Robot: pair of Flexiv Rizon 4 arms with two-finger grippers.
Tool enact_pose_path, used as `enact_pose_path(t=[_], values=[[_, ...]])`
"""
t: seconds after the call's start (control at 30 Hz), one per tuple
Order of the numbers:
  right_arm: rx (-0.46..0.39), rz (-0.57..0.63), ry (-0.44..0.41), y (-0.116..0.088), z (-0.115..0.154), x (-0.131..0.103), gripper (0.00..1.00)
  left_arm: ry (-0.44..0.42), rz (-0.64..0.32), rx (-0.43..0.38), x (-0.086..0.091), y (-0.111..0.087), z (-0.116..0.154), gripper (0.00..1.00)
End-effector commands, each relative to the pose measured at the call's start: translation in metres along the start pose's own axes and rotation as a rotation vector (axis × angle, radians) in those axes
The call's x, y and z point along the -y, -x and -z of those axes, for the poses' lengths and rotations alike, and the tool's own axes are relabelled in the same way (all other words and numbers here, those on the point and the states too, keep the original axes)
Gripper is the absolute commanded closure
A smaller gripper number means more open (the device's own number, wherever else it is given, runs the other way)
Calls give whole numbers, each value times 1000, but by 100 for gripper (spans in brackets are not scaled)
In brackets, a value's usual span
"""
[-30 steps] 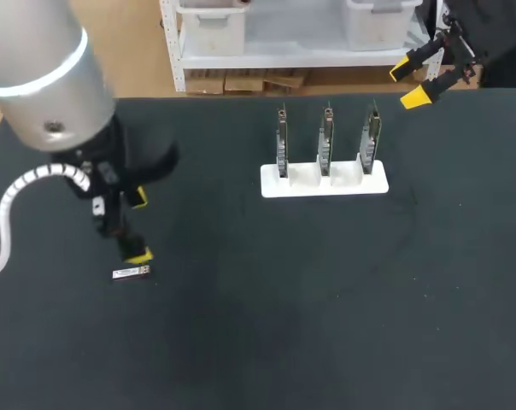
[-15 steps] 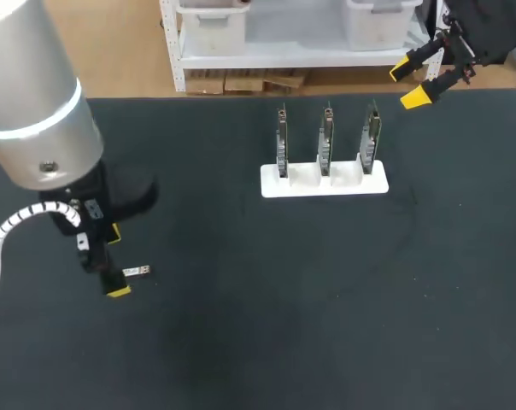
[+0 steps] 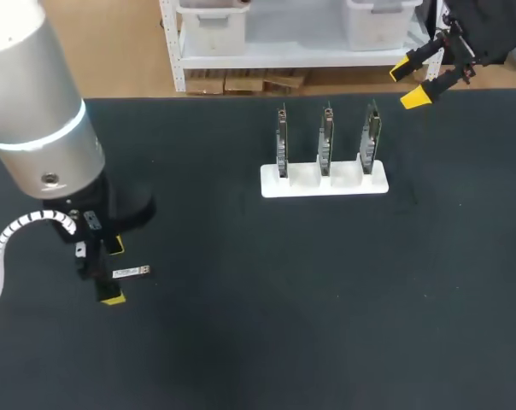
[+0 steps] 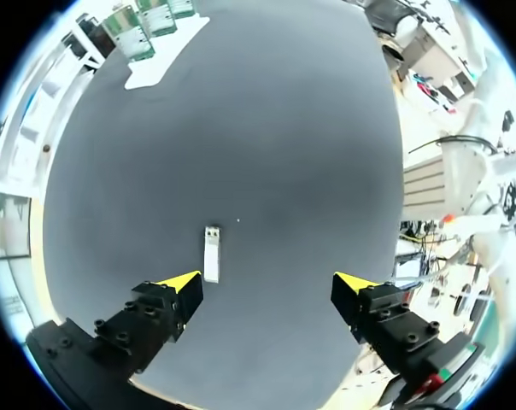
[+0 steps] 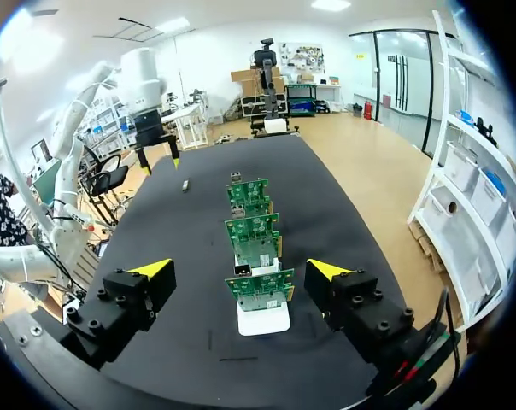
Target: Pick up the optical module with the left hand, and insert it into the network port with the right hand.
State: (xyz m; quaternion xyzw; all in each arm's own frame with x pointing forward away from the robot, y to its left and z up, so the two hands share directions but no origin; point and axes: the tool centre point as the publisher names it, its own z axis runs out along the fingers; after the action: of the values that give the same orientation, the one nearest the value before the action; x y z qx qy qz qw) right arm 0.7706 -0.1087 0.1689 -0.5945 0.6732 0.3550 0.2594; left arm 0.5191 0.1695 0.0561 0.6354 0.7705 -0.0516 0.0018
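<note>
Three green upright circuit boards (image 5: 256, 229) are standing in a white plastic rack (image 3: 324, 181) on the black table (image 3: 326, 299), ahead of the right gripper's (image 5: 241, 270) spread, empty fingers. The left gripper (image 4: 266, 284) is gaping too, with the small silver rectangular optical module (image 4: 211, 254) lying flat just ahead of one fingertip.

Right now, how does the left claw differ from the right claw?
Place: the left claw sits low over the table's near left; the right claw hangs by the far right edge.
Nearest thing: the left claw has the optical module lying on the table just ahead of it, untouched; the right claw faces the three boards standing in the white stand.
Both are open and empty, with yellow tips.
</note>
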Motion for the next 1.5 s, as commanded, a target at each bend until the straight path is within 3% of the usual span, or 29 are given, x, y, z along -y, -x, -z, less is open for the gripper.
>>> enact_pose_path(t=[0.03,0.23,0.5,0.57,1.33,1.5], values=[[1,1,-3,0,0,-1,0,-40,-31,-26,-17,9,-6,0],[1,1,-3,0,0,-1,0,-58,-74,-71,-24,9,-11,0],[1,1,-3,0,0,-1,0,-8,-27,-121,-24,7,-17,0],[1,1,-3,0,0,-1,0,26,9,-97,-22,8,-17,0],[1,1,-3,0,0,-1,0,26,9,-97,-22,8,-17,0],[1,1,-3,0,0,-1,0,128,-50,-48,-19,5,-21,0]])
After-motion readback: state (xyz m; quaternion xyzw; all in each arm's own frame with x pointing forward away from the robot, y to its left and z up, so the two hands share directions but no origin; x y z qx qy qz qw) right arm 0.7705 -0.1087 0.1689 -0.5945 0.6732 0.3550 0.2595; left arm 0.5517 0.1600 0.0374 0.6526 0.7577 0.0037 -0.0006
